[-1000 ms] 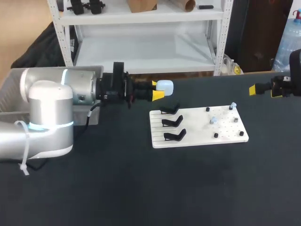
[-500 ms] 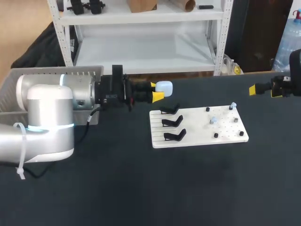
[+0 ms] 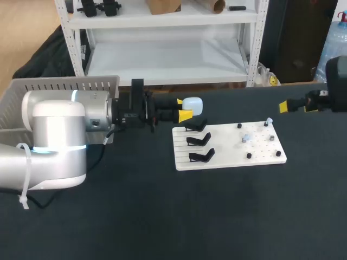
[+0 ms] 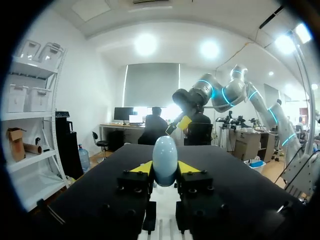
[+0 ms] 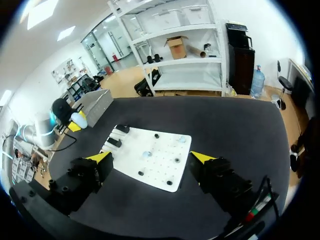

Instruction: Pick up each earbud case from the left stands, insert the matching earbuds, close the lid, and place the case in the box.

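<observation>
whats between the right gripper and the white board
Nothing: in the head view only bare black table lies between the right gripper and the white board.

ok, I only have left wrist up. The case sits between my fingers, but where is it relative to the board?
Observer: In the head view the left gripper holds the earbud case just beyond the far edge of the white board, at its stand end.
Operator: Any cases on the stands?
Observer: No. All three black stands are empty.
Operator: Is the right gripper holding anything?
Observer: No. In the right wrist view the right gripper is open, tips wide apart, with nothing between them.
</observation>
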